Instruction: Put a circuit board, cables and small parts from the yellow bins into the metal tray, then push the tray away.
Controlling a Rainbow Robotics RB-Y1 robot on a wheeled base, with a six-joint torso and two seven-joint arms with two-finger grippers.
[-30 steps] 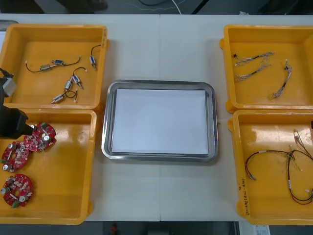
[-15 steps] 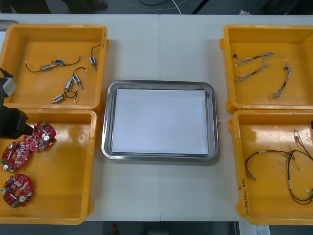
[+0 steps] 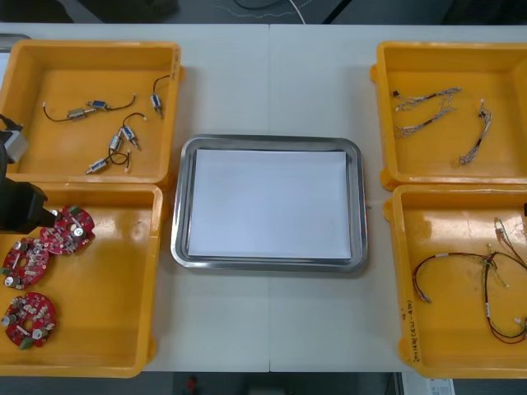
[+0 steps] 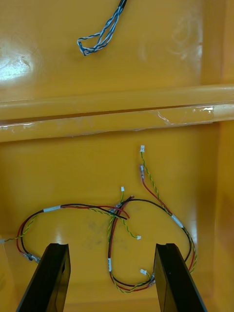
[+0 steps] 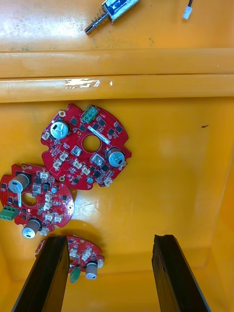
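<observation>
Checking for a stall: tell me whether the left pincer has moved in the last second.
No. Judged against the far rim of the near left yellow bin, the left pincer is where it was.

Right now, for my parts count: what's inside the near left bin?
The bin holds three boards: two by its far wall, one nearer. The left gripper, jaws open, hangs over its far left corner and covers the floor there. The right gripper hangs over cables.
</observation>
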